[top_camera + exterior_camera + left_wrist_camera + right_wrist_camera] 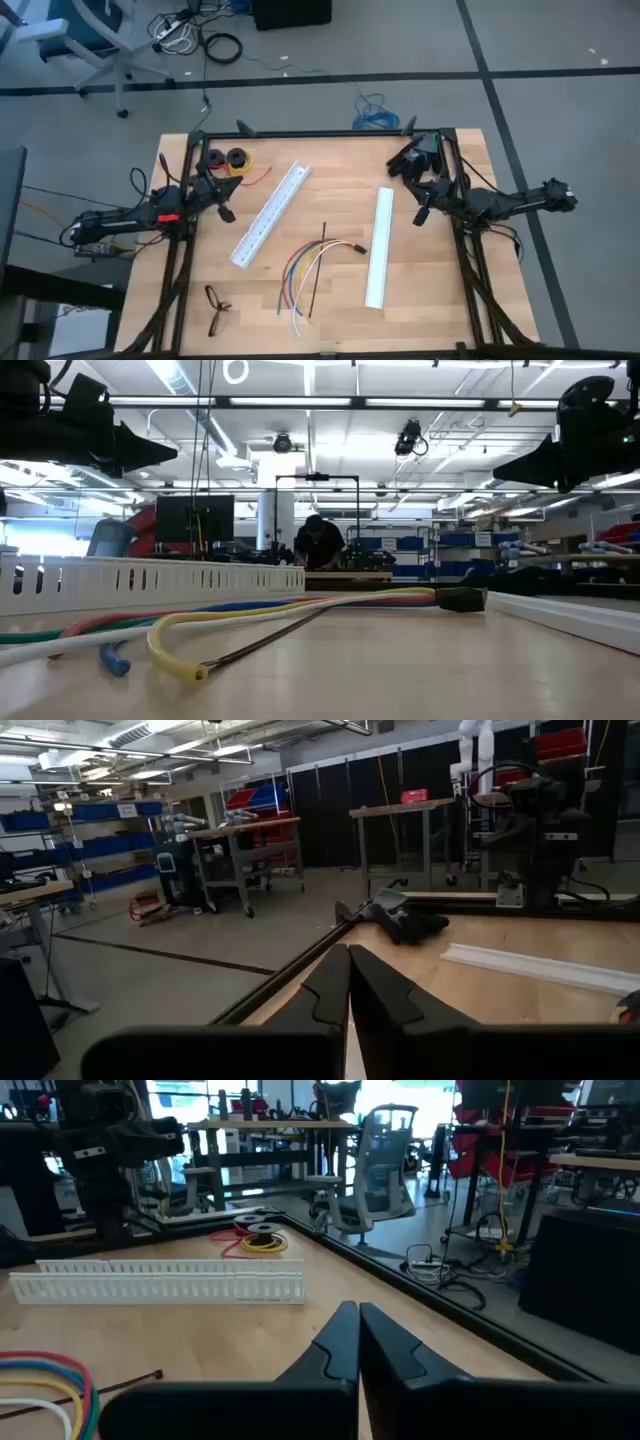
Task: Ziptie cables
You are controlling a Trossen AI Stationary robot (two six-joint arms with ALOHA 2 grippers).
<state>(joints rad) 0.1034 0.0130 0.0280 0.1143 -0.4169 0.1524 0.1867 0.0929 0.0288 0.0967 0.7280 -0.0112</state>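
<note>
The cables [303, 265] lie loose on the table's near middle: blue, yellow, white and orange wires ending in a small black connector [357, 248]. In the low view the cables [250, 612] run flat across the wood. The ziptie [316, 270], a thin black strip, lies across them; the right wrist view shows its end [125, 1383]. My left gripper [225, 205] hovers shut above the table's left side, seen shut in its wrist view [348, 975]. My right gripper [420, 212] hovers shut above the right side, fingers together [358, 1335].
Two white rails lie on the table, a slotted one slanting left of the cables [270, 213], a plain one right of them [378, 245]. Two black spools with red and yellow wire [228, 160] sit at the far left. Glasses [217, 308] lie near the left corner. A person [320, 545] stands beyond.
</note>
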